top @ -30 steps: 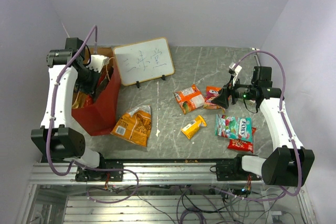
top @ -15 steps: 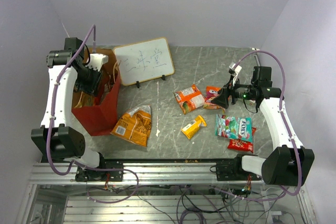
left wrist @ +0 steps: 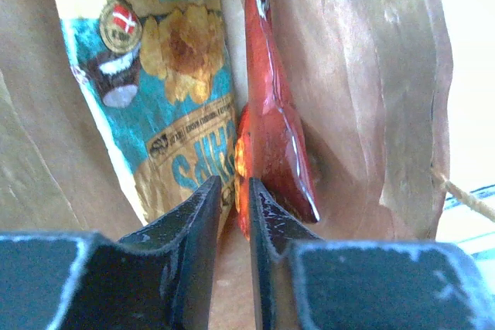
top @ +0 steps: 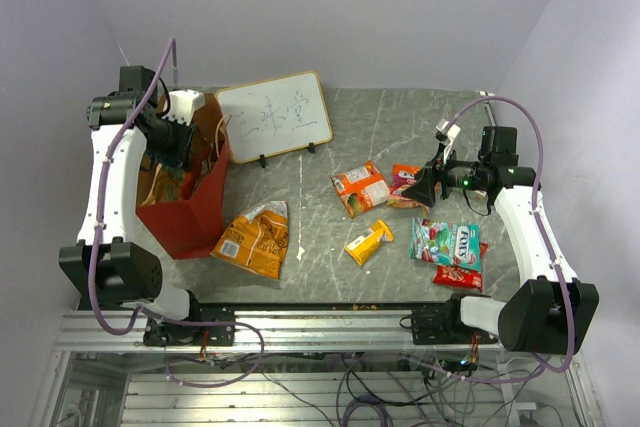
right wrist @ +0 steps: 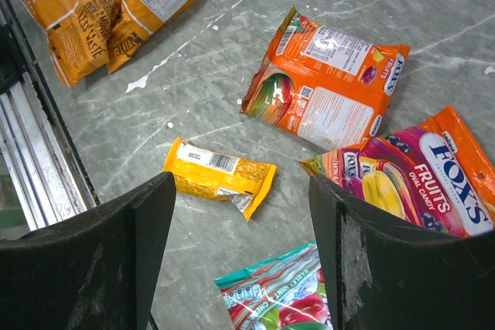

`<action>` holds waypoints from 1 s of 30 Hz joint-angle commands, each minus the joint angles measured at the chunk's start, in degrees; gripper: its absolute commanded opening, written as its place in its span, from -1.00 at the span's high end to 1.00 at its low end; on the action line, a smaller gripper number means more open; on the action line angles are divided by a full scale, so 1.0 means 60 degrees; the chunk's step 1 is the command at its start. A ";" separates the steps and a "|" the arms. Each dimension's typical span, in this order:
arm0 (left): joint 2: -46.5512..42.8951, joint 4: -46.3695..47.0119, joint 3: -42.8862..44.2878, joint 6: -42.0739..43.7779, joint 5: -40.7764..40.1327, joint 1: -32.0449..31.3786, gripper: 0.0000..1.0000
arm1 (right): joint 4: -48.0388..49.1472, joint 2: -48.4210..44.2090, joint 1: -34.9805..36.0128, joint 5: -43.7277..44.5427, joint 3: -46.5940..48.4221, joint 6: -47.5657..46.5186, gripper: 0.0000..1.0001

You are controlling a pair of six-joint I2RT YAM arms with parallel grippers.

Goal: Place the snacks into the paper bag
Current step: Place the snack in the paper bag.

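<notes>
The red paper bag (top: 190, 212) stands open at the left. My left gripper (top: 178, 147) is at its mouth. In the left wrist view its jaws (left wrist: 236, 185) stand only a narrow gap apart, with nothing between them. Just past the tips a red Doritos bag (left wrist: 271, 113) and a teal-and-yellow chip bag (left wrist: 166, 75) stand inside the kraft lining. My right gripper (top: 422, 187) hovers wide open (right wrist: 240, 191) above a Fox's candy pack, beside an orange packet (right wrist: 325, 83), a small yellow pack and a teal-white candy bag (right wrist: 278, 299).
An orange-brown chip bag (top: 255, 237) lies in front of the paper bag. A small red pack (top: 458, 275) lies under the teal bag's near edge. A white framed board (top: 274, 115) stands at the back. A metal rail (top: 320, 317) runs along the near edge.
My left gripper has shifted a little at the bag's mouth. The right arm and the snacks on the table have not moved.
</notes>
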 commanded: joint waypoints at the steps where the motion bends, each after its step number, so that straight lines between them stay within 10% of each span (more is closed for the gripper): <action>1: -0.0288 0.1126 0.0174 -0.0559 0.0385 0.0093 0.42 | 0.0171 -0.0028 -0.0042 -0.0135 -0.0118 0.0064 -0.39; 9: -0.0658 0.1750 0.0041 -0.0808 0.0101 0.0089 0.47 | 0.0141 0.0054 -0.0044 -0.0121 -0.0112 0.0033 -0.39; 19: -0.2616 0.1975 0.0469 -0.0135 0.0078 0.0095 0.03 | 0.0412 -0.0074 -0.0028 -0.0104 -0.0412 0.0253 -0.39; 30: -0.4365 0.0174 -0.0018 0.2313 0.4093 0.0093 -0.58 | 0.0566 -0.0055 0.0009 0.0067 -0.0490 0.0369 -0.39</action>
